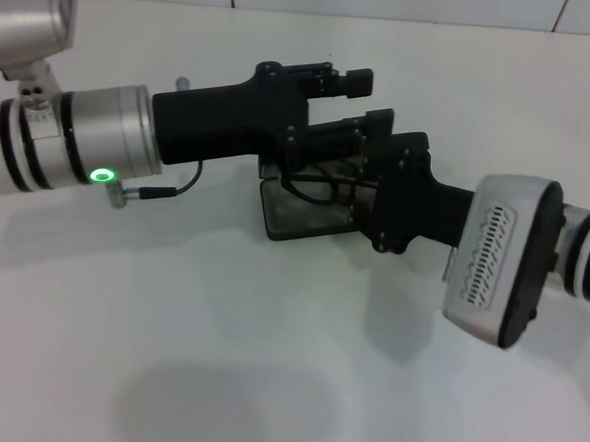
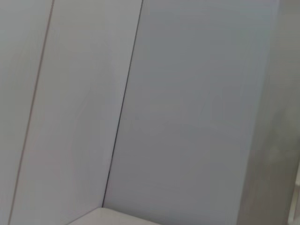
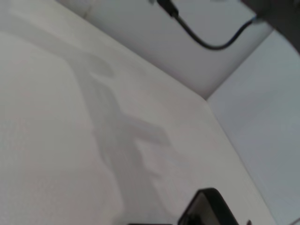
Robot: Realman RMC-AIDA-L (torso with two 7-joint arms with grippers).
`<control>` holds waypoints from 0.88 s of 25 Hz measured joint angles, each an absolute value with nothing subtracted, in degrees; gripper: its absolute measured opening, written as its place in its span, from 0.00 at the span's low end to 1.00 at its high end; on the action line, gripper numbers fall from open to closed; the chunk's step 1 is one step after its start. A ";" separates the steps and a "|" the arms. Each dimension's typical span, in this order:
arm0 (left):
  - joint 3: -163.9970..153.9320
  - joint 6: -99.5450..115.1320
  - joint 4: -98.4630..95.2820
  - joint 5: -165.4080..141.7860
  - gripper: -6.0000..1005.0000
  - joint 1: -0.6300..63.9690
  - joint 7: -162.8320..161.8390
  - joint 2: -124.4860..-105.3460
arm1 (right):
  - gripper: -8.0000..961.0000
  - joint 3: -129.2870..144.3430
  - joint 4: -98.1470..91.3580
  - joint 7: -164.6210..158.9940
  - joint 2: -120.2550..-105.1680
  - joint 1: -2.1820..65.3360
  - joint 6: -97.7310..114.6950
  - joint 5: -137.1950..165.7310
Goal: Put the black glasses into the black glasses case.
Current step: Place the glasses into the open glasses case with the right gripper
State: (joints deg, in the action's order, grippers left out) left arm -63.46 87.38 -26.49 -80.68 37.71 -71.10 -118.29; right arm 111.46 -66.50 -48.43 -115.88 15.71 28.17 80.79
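The black glasses case [image 1: 300,213] lay open on the bench [image 1: 265,380], the black glasses [image 1: 317,182] over it beneath both hands. The left hand [image 1: 344,81] stood released; the right hand's [image 1: 370,135] grip could not be told. Crowded hands risked knocking the frame askew.

A white table [image 3: 56,140] fills most of the right wrist view, and a grey arm-shaped shadow [image 3: 122,145] runs across it. Beyond the table's edge stands a pale wall [image 3: 262,108]. 1 black cable [image 3: 206,40] hangs in a loop before the wall. A rounded corner of the black glasses case [image 3: 208,208] shows on the table.
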 joint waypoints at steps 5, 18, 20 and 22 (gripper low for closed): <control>-63.48 87.28 -26.48 -80.75 0.56 38.46 -71.02 -118.83 | 0.24 111.91 -61.99 -50.57 -116.16 20.05 25.19 80.65; -63.19 87.18 -26.56 -80.75 0.56 38.38 -71.38 -118.76 | 0.25 111.65 -59.66 -55.92 -115.57 21.43 32.65 81.36; -63.29 87.18 -26.56 -80.75 0.56 38.45 -71.27 -118.77 | 0.25 111.61 -59.91 -55.92 -115.59 20.90 32.67 81.38; -63.26 87.18 -26.55 -80.75 0.56 38.35 -71.20 -118.78 | 0.25 111.51 -60.57 -55.88 -115.55 20.31 32.69 81.39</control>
